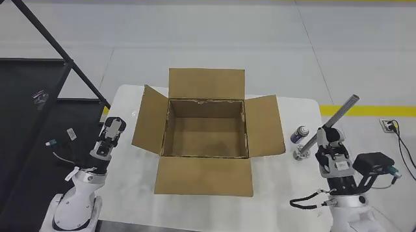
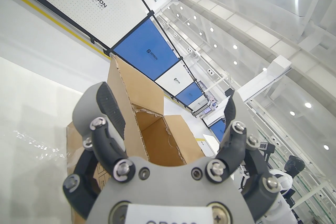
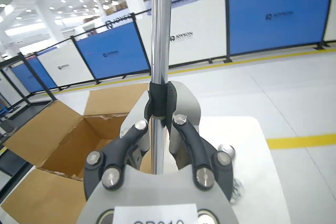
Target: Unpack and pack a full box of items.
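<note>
Overhead, the box [image 1: 205, 138] sits open mid-table [image 1: 130, 186], its inside bare, so unpacking looks done. From the left wrist, the left gripper [image 2: 168, 97] gapes empty beside it. From the right wrist, the right gripper [image 3: 160, 101] clamps a metal rod [image 3: 161, 25], probably just unpacked.

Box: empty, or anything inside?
Empty. The top view shows the box with a bare cardboard floor and nothing on it. All four flaps are folded outward.
</note>
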